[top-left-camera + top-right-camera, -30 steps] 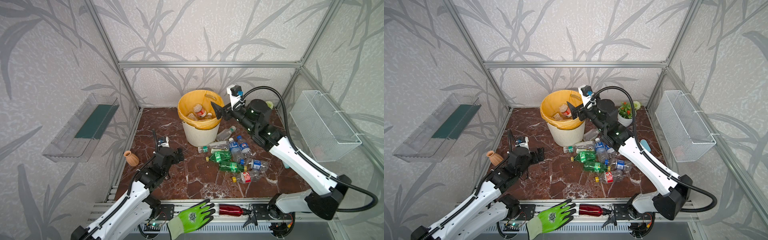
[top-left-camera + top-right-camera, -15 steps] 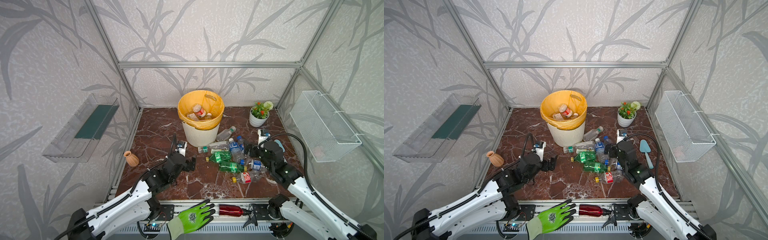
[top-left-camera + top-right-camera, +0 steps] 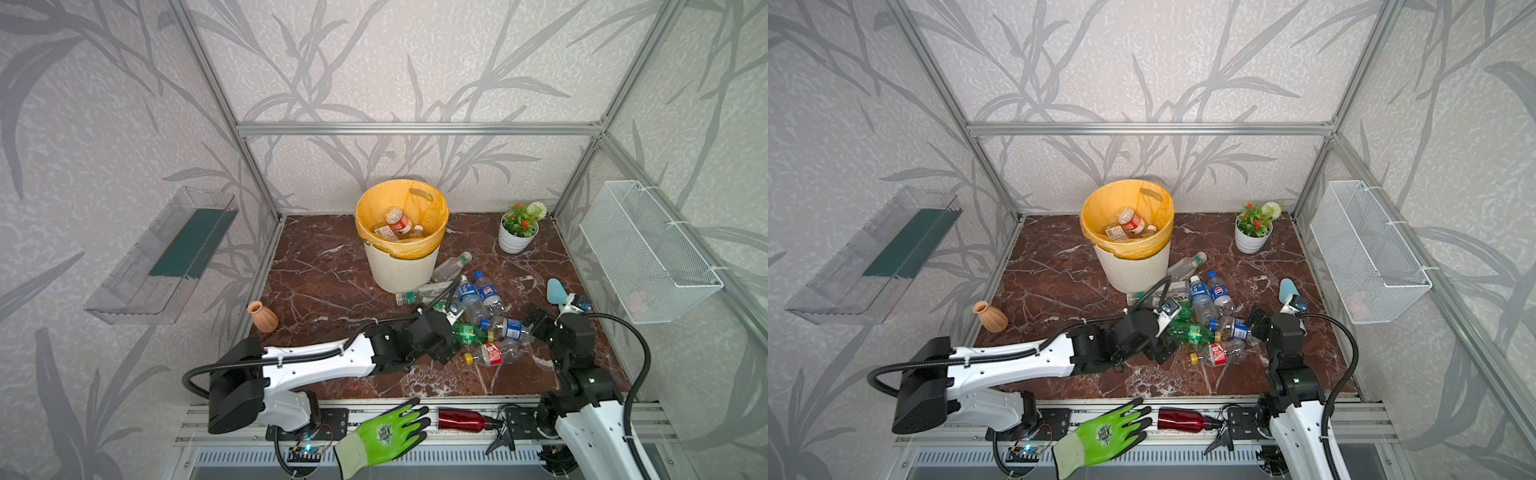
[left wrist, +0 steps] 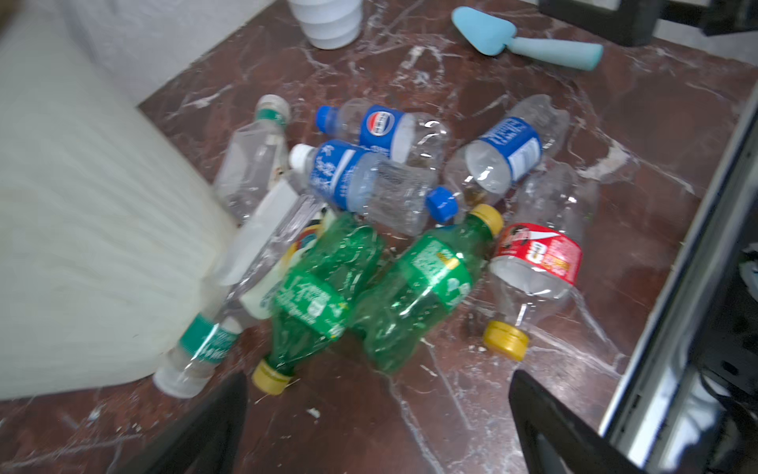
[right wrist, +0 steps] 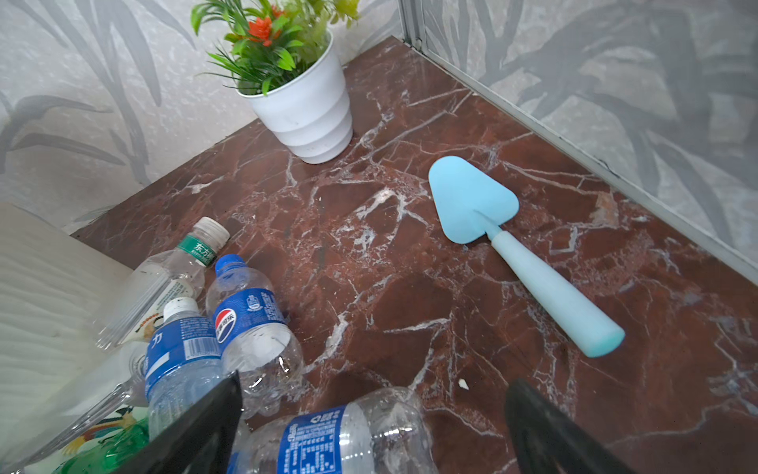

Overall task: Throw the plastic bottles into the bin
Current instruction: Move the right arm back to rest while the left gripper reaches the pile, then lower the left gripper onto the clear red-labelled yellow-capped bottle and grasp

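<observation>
1. My left gripper point(image 4: 379, 379) has its jaws spread as wide as they go and nothing is gripped between them. It hovers low over the marble floor point(image 3: 332, 282) at the near edge of the bottle pile.
2. Just ahead of its fingers point(image 4: 213, 422) lie two green bottles point(image 4: 422, 287), side by side and touching. The yellow cap of one lies close to a fingertip.
3. My right gripper point(image 5: 375, 383) is also fully spread and holds nothing. A clear blue-label bottle point(image 5: 328, 431) lies on the floor under the gap. I cannot tell whether a finger touches it.
4. In both top views the two grippers flank the pile, left gripper point(image 3: 444, 347) on its left and right gripper point(image 3: 1258, 322) on its right.
5. The plastic bottles point(image 3: 478, 316) outside the bin lie heaped on the floor, just right of the bin and reaching toward me. A red-label bottle point(image 3: 492, 353) lies at the near edge.
6. The bin point(image 3: 399, 272) stands upright near the back wall, and a few bottles point(image 3: 397, 222) lie inside on its yellow liner.
7. Around the scene I see a flowerpot point(image 3: 515, 243) in the back right corner, a blue trowel point(image 5: 512, 246) near the right wall, a terracotta vase point(image 3: 262, 316) at the left, and a green glove point(image 3: 386, 432) beside a red metal bottle point(image 3: 461, 419) on the front rail.
</observation>
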Robot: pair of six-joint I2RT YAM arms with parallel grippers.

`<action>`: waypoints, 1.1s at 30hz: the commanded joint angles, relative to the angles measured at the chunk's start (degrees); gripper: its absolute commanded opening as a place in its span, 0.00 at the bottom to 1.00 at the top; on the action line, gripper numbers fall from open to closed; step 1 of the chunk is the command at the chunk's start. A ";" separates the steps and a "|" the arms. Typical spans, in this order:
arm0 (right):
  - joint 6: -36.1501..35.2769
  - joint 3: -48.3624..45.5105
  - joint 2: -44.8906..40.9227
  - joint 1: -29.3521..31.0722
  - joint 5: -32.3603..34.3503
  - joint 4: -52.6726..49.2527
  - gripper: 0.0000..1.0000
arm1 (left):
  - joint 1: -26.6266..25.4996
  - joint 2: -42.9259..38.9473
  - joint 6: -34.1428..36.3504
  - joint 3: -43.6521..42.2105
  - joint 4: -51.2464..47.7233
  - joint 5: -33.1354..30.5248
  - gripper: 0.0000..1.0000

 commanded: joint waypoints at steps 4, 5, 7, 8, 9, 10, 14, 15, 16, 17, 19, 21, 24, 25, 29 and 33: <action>-0.92 -0.61 -0.65 -3.04 -4.71 -0.50 0.99 | -3.76 14.22 6.19 13.73 -7.39 10.12 0.97; -1.12 -0.69 -0.71 -3.33 -4.93 -0.45 0.99 | -4.08 16.11 6.45 15.62 -8.26 10.78 0.96; -1.26 -0.91 -0.54 -4.04 -5.69 0.12 0.99 | -4.35 19.18 6.85 18.40 -9.50 11.79 0.96; -1.31 -1.21 -0.34 -4.47 -6.34 0.56 0.99 | -4.53 20.92 6.88 20.09 -10.31 11.71 0.95; -1.28 -1.45 -0.23 -4.84 -6.85 1.03 0.99 | -4.62 22.66 7.01 22.05 -11.85 11.70 0.95; -1.16 -1.72 -0.13 -5.11 -7.22 1.30 0.99 | -4.71 24.18 7.34 23.77 -13.05 11.68 0.94; -0.80 -2.05 -0.19 -6.67 -8.35 1.97 0.99 | -5.02 30.52 7.87 30.49 -17.93 10.07 0.89; -0.88 -2.06 -0.35 -6.99 -8.64 1.93 0.99 | -4.97 31.80 7.76 31.82 -18.48 9.50 0.88; -0.97 -1.94 -0.47 -7.38 -8.84 1.95 0.99 | -5.00 32.92 7.67 32.82 -18.97 9.12 0.87; -1.14 -1.82 -0.68 -7.79 -9.17 1.82 0.99 | -5.02 33.92 7.75 33.95 -19.22 8.66 0.87; -1.46 -1.62 -0.83 -8.56 -9.75 1.79 0.99 | -5.02 35.62 7.60 35.47 -19.49 7.72 0.87; -1.68 -1.58 -0.71 -9.53 -10.58 1.92 0.99 | -5.02 37.13 7.77 36.89 -19.52 7.43 0.87; -1.68 -1.71 -0.25 -11.02 -11.95 2.37 0.99 | -5.02 39.01 8.13 38.39 -19.60 7.42 0.87; -1.60 -1.75 -0.12 -11.39 -12.32 2.53 0.99 | -4.97 39.46 8.27 38.73 -19.60 7.50 0.86; -1.59 -1.77 -0.12 -12.51 -13.59 3.04 0.99 | -5.02 41.42 8.81 40.11 -19.60 8.12 0.86; -1.86 -1.67 0.10 -12.64 -14.47 3.61 0.99 | -5.00 43.28 9.08 41.57 -20.19 9.29 0.80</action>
